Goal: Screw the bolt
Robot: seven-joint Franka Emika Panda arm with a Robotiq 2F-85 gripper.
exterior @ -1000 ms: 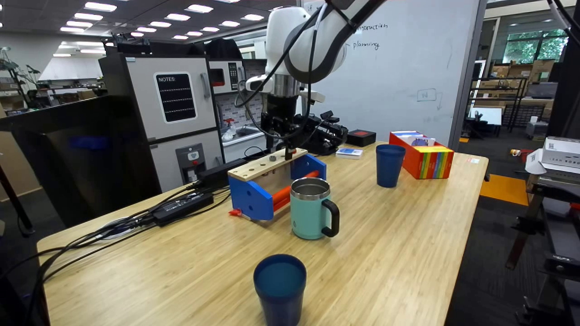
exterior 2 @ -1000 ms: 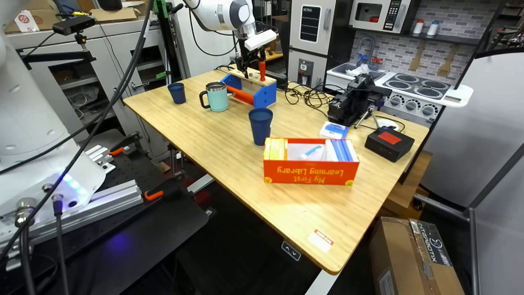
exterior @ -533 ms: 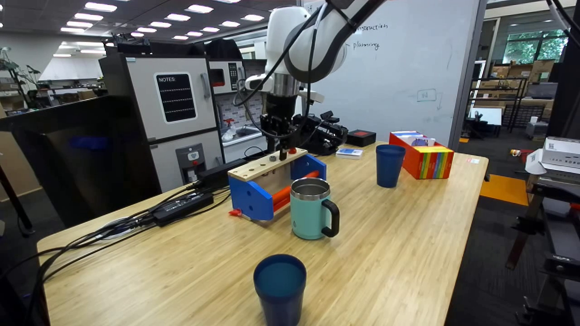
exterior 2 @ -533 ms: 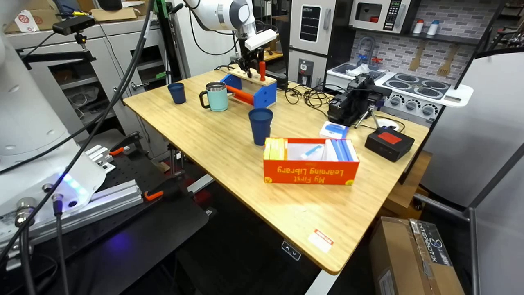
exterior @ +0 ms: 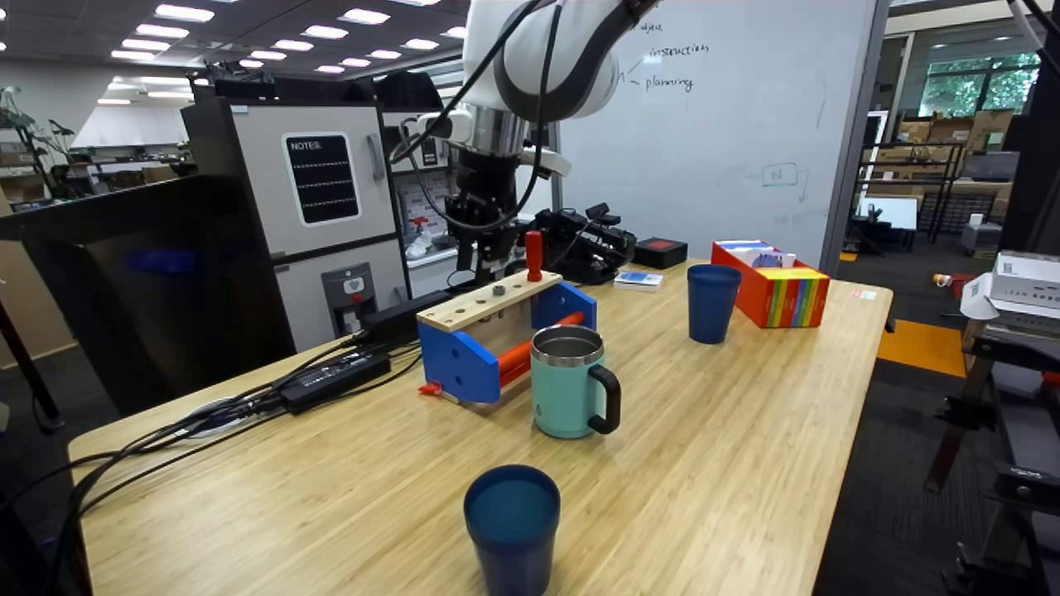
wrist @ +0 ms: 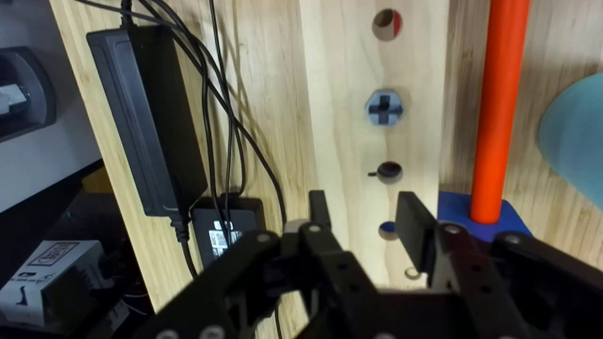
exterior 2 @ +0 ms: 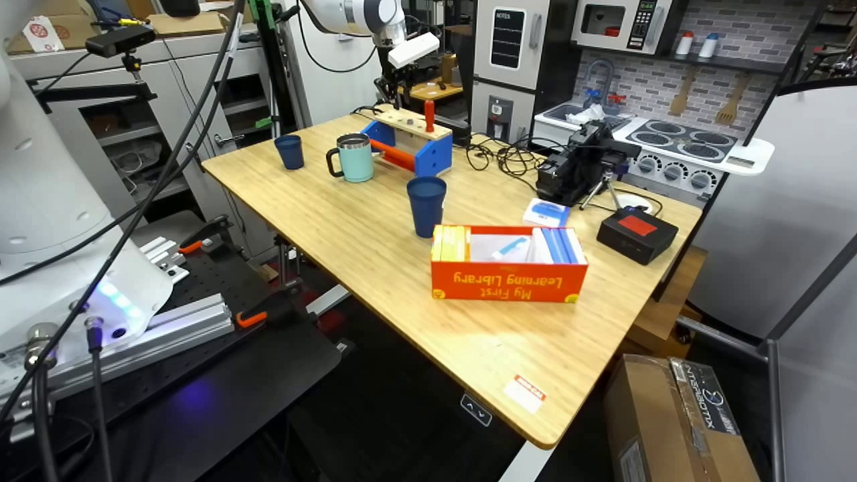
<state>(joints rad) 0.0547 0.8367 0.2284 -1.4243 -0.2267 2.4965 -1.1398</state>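
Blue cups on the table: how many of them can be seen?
2. In an exterior view, one cup stands near the red box, the other cup in the foreground.

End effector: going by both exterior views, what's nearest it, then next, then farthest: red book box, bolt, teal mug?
1. Bolt: set in the bench, close by the end effector.
2. Teal mug: on the table, beside the bench.
3. Red book box: farther along the table.

Mug partly outside wrist view
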